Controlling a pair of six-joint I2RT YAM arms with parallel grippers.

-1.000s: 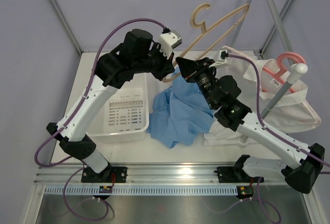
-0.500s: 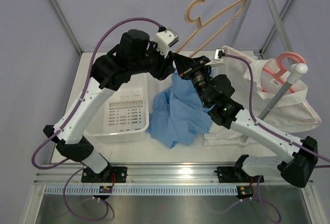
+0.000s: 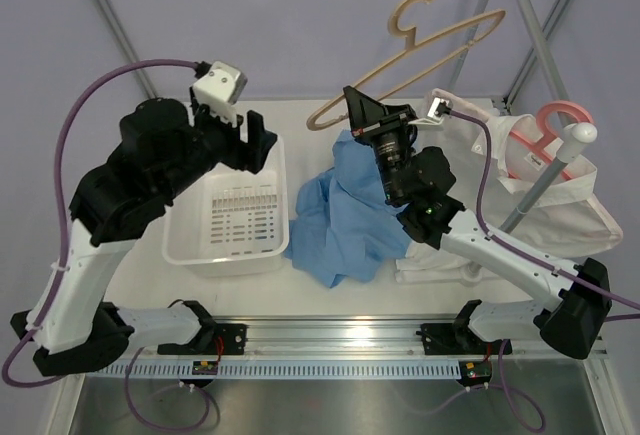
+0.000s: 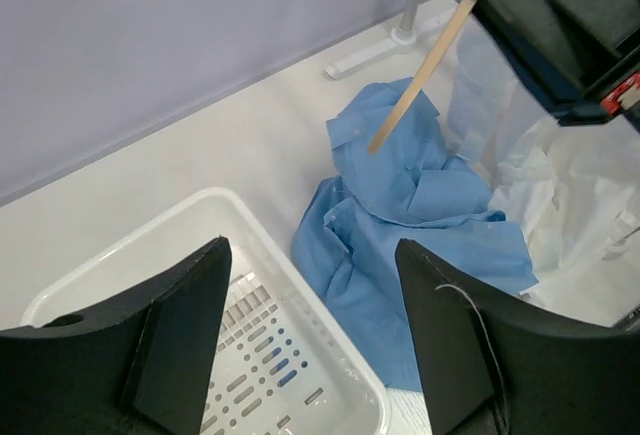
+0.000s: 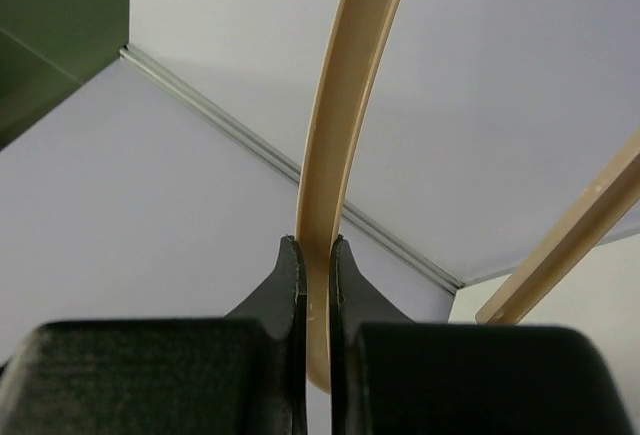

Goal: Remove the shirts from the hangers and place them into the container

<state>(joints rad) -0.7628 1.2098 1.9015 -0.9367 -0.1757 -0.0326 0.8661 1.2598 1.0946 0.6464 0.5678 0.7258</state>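
My right gripper (image 3: pixel 354 107) is shut on the tan hanger (image 3: pixel 420 45) near its lower arm and holds it tilted in the air, bare; in the right wrist view the pads (image 5: pixel 290 275) pinch the hanger (image 5: pixel 345 105). The light blue shirt (image 3: pixel 345 220) lies heaped on the table under it. My left gripper (image 3: pixel 256 143) stands open with nothing in it above the far right corner of the white container (image 3: pixel 180 245), which is empty. In the left wrist view the left gripper (image 4: pixel 310 250) spans the container's rim (image 4: pixel 335 360) and the blue shirt (image 4: pixel 420 225). The white shirt (image 3: pixel 570 205) hangs on the pink hanger (image 3: pixel 555 117) at right.
A white pole with a round knob (image 3: pixel 545 180) leans across the white shirt. Metal frame posts (image 3: pixel 540 35) rise at the back right, close to the raised hanger. The right arm's links (image 3: pixel 480 245) lie over the shirts.
My left gripper opened, let go of the hanger and drew back left over the container. My right gripper shut on the tan hanger and kept it up in the air.
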